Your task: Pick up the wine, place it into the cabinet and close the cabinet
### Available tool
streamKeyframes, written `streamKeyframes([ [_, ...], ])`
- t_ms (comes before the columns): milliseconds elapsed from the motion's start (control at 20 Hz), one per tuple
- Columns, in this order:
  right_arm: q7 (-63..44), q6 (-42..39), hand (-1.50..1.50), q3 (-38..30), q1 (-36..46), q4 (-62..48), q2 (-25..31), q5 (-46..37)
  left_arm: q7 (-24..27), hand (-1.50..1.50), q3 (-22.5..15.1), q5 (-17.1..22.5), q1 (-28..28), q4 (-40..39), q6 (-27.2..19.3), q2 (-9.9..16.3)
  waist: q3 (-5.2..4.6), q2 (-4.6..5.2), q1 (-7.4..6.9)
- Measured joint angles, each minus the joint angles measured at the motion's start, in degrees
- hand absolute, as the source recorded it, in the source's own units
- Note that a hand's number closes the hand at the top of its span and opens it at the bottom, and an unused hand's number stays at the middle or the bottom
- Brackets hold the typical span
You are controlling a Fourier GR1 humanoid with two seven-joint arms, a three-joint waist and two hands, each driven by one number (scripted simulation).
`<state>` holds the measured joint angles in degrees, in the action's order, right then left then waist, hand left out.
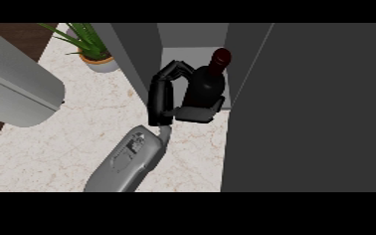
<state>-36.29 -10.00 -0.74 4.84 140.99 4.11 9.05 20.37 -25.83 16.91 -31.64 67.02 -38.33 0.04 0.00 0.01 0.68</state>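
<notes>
The wine bottle is dark with a deep red top and stands upright in the open cabinet, near the front edge of its pale floor. My left hand is on the bottle's left side. Its fingers curl round the far side and its thumb lies across the front, so the bottle's lower part is hidden. The forearm comes up from the lower edge. The cabinet's dark door stands open at the right.
A potted green plant stands on the marble counter at the back left, next to the cabinet's left wall. A large grey rounded object fills the left edge.
</notes>
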Motion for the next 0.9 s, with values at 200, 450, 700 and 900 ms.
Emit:
streamKeyframes([
  [200, -0.2, 0.48, -1.5, 0.95, 0.96, -0.33, -0.41, -0.28, 1.57, 1.5, 2.55, 1.39, -1.53, -2.75, 1.42, 0.16, -0.01, 0.01, -0.09],
  [450, -0.19, -0.15, -1.5, -0.36, -0.52, 0.22, -0.07, 0.45, 2.44, 1.5, 5.18, 2.46, -2.63, -5.32, 2.84, 0.37, 0.0, -0.03, 0.08],
  [700, -0.18, 0.12, -1.5, 0.25, -0.15, -0.69, -0.39, 0.35, 2.79, 1.5, 7.73, 3.73, -5.43, -9.53, 5.66, 0.29, -0.01, -0.01, 0.11],
  [900, 1.17, -0.52, -1.5, 0.42, -1.0, -1.25, -0.7, 0.34, 4.1, 1.5, 9.13, 5.56, -7.43, -14.02, 7.36, 0.15, -0.01, 0.04, 0.24],
])
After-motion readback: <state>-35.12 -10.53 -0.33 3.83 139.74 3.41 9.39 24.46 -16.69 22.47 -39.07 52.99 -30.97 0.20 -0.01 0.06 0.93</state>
